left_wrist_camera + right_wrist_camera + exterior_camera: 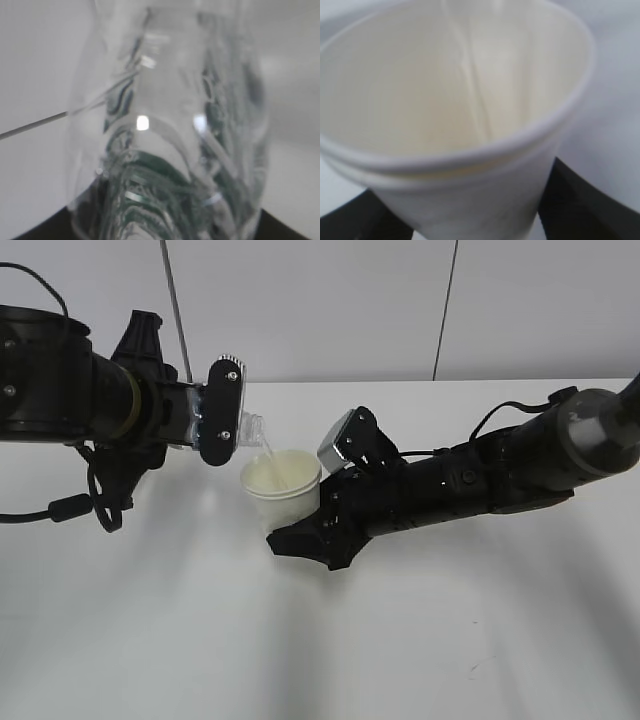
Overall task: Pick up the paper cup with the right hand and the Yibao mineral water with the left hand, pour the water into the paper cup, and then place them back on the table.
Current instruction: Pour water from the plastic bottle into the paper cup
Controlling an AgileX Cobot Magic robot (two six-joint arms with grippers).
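The left hand (222,412), a black arm with a silver-grey plate, has its fingers clamped on the tipped clear plastic Yibao mineral water bottle (252,428); a thin stream of water (270,457) falls into the cream-white paper cup (281,490). The black right hand (318,523) has its fingers closed around the cup wall, holding it over the middle of the white table (300,640), nearer the far edge. Risks: the stream enters near the cup's far rim, so any drift of either hand spills water; excess squeeze may buckle the thin cup. Behind the table stands a plain white panelled wall (330,305).
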